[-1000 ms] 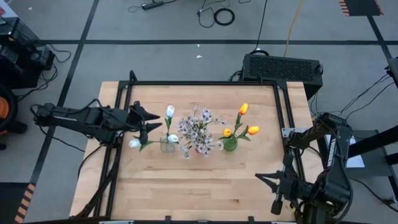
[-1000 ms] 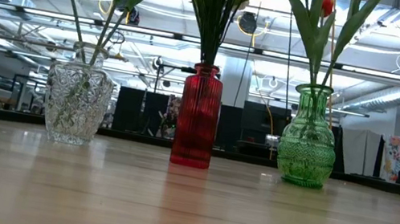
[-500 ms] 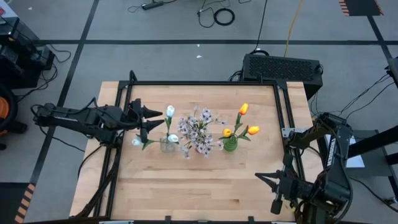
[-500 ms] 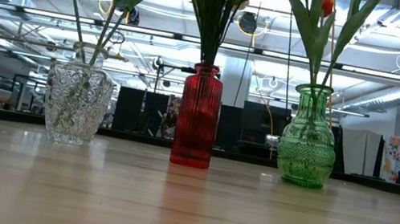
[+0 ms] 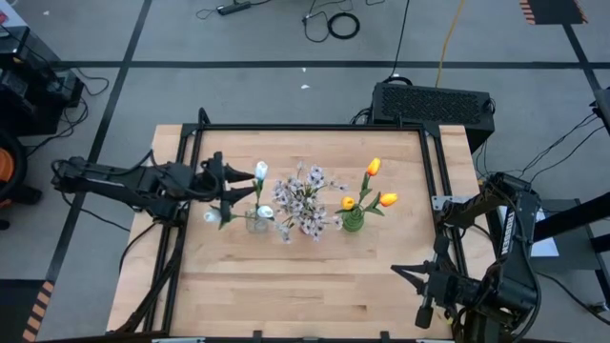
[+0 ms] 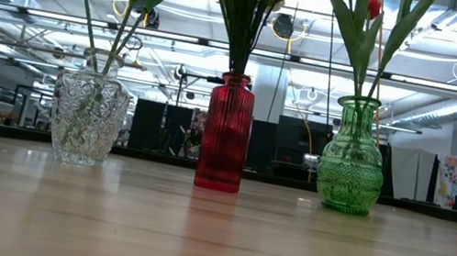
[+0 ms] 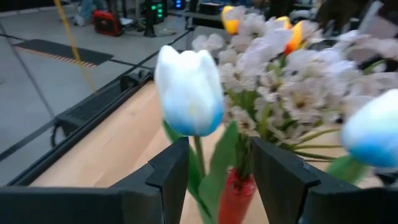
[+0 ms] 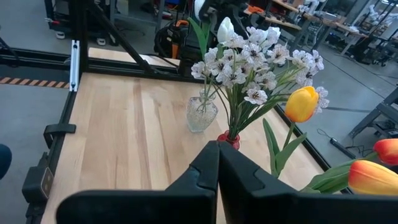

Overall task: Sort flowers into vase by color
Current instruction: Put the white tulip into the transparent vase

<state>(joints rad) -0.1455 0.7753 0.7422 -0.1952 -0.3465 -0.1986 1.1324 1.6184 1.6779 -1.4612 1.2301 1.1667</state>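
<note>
1. Left gripper (image 5: pixel 232 184) reaches in from the left, raised beside the clear vase (image 6: pixel 88 117). Its fingers are part open around the stem of a white-blue tulip (image 7: pixel 188 91), likely about to close on it. I can't tell if the pads touch the stem.
2. White-blue tulips (image 5: pixel 260 171) stand in the clear vase at left, the pink-white blossom spray (image 5: pixel 305 200) in the red vase (image 6: pixel 226 132) at centre, and the orange tulips (image 5: pixel 373 168) in the green vase (image 6: pixel 352 156) at right. The colours look sorted.
3. Right gripper (image 5: pixel 416 278) is parked at the near right table edge, fingers closed, holding nothing.
4. The low view cuts off most of the blooms. The high view hides the red vase under the flowers.
</note>
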